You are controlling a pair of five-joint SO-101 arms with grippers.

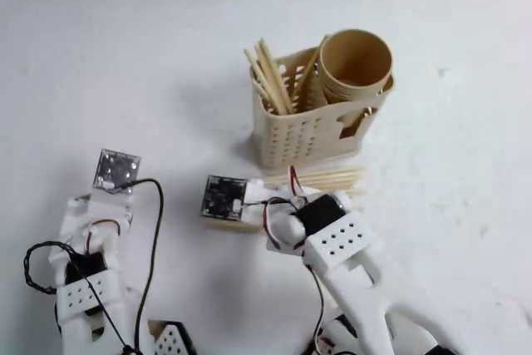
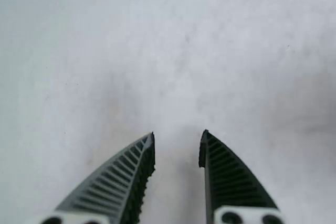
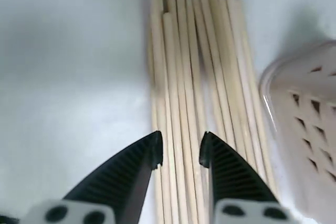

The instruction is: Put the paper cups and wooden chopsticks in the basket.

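A cream slotted basket point(image 1: 307, 135) stands mid-table, holding stacked paper cups point(image 1: 356, 60) and several wooden chopsticks point(image 1: 270, 81) standing on end. More chopsticks point(image 1: 332, 178) lie flat on the table just in front of it. My right arm point(image 1: 332, 239) is over that bundle. My right gripper point(image 3: 181, 145) is open and low over the lying chopsticks point(image 3: 194, 77), its fingers straddling a few, with the basket wall point(image 3: 310, 124) beside them. My left gripper point(image 2: 178, 142) is open over bare white table, holding nothing. The left arm point(image 1: 91, 239) sits at the front left.
The white table point(image 1: 125, 64) stretches wide on the left and behind the basket. Black cables point(image 1: 154, 230) trail from both arms near the front edge.
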